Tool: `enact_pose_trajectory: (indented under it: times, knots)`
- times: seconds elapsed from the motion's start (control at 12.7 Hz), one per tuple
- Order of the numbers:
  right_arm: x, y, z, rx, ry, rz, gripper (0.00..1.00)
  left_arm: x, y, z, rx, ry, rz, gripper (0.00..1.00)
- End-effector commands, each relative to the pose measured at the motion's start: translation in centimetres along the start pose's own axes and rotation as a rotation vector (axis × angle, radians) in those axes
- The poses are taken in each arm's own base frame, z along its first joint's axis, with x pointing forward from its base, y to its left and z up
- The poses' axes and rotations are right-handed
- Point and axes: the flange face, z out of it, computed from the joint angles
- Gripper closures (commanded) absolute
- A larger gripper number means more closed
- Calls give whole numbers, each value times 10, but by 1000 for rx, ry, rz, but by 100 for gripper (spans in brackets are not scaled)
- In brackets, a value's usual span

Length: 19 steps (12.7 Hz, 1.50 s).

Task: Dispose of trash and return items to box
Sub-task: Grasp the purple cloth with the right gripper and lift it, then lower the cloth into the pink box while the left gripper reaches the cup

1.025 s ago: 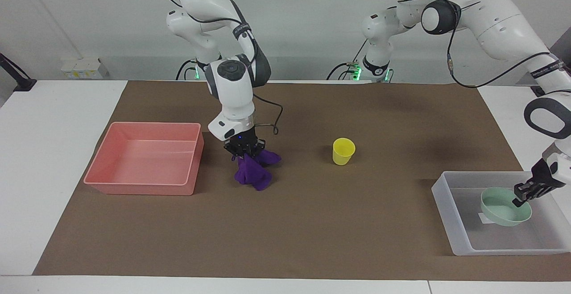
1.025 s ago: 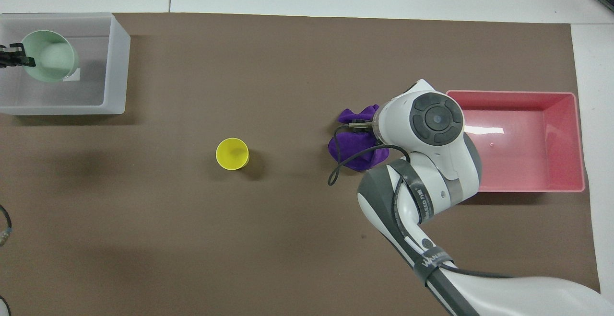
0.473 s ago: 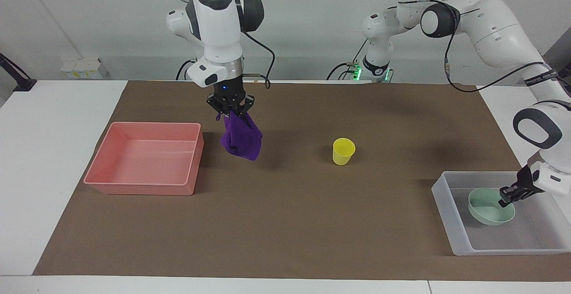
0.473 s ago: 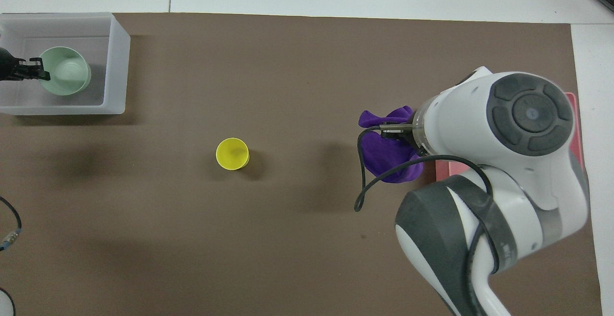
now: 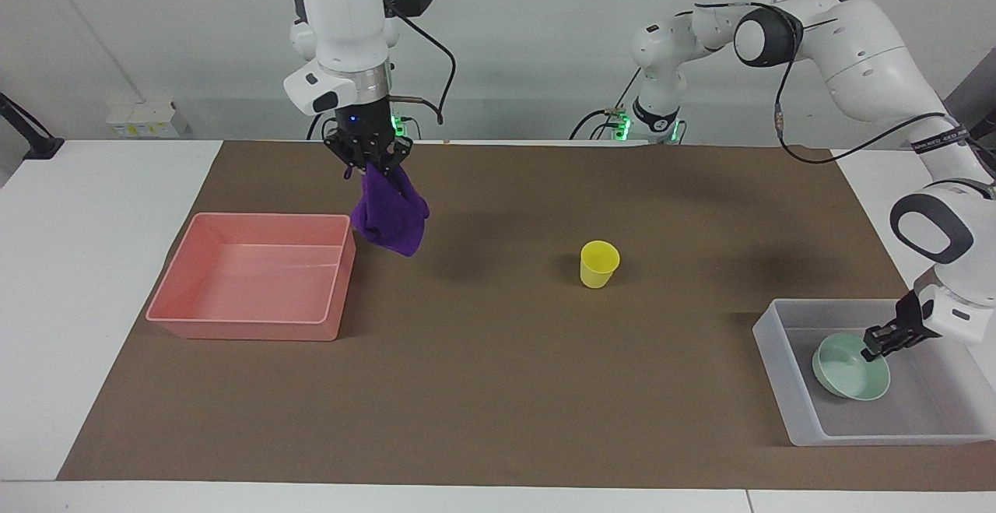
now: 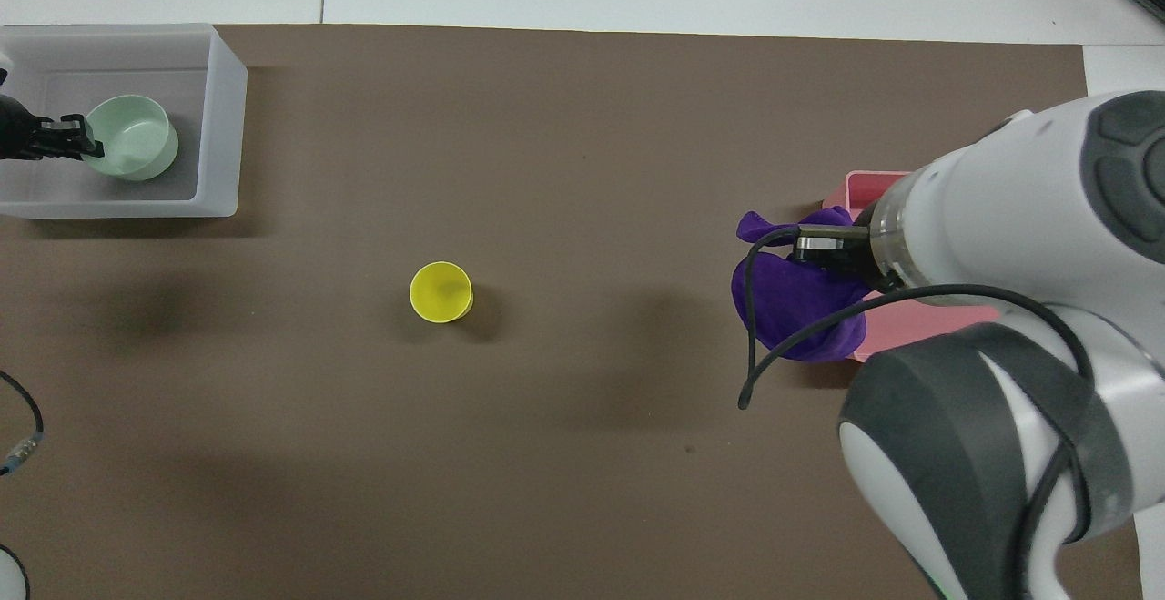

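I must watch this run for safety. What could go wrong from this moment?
1. The right tool holds the purple rag by one end only, up in the air beside the pink tray; the loose cloth might slip out or drape over the tray's wall.
2. The left tool is at the rim of the mint bowl inside the white tub; pulling away could tip the bowl.

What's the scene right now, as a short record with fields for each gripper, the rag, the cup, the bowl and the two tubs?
right gripper: raised, shut on the rag, over the mat beside the pink tray
rag: hanging in the air, clear of the mat
pink tray: holds nothing, at the right arm's end
left gripper: inside the box, at the bowl's rim
bowl: in the box, tilted
box: at the left arm's end
cup: upright on the mat, mid-table, untouched
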Motion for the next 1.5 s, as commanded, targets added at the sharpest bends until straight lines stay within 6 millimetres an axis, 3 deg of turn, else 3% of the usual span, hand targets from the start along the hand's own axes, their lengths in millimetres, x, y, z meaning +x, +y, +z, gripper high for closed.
enact_pose_trajectory:
  times: [0.0, 0.08, 0.32, 0.39, 0.55, 0.79, 0.95, 1.02, 1.18, 1.42]
  knots:
    - [2, 36, -15, -19, -16, -17, 100, 2, 9, -23, 53, -15, 57, 16]
    - [5, 52, -19, -19, -26, -21, 100, 5, 19, -40, 70, 10, 80, 0]
    - [14, 98, -17, -29, -56, -56, 100, 4, 64, -98, 103, 70, 174, 0]
    - [16, 113, -16, -30, -60, -64, 100, -5, 80, -121, 102, 85, 192, 0]
    - [20, 143, -15, -29, -69, -67, 100, -35, 133, -146, 93, 77, 252, 0]
    - [21, 196, -4, -29, -87, -105, 100, -87, 192, -159, 78, 48, 274, 0]
    - [17, 241, 17, -28, -71, -158, 100, -118, 233, -165, 68, 35, 287, 0]
    - [11, 253, 32, -27, -64, -153, 100, -134, 256, -167, 62, 31, 296, 0]
    - [7, 261, 54, -29, -48, -140, 100, -156, 304, -157, 51, 10, 302, 0]
    - [10, 257, 91, 2, -22, -127, 100, -192, 351, -138, 43, -26, 339, 0]
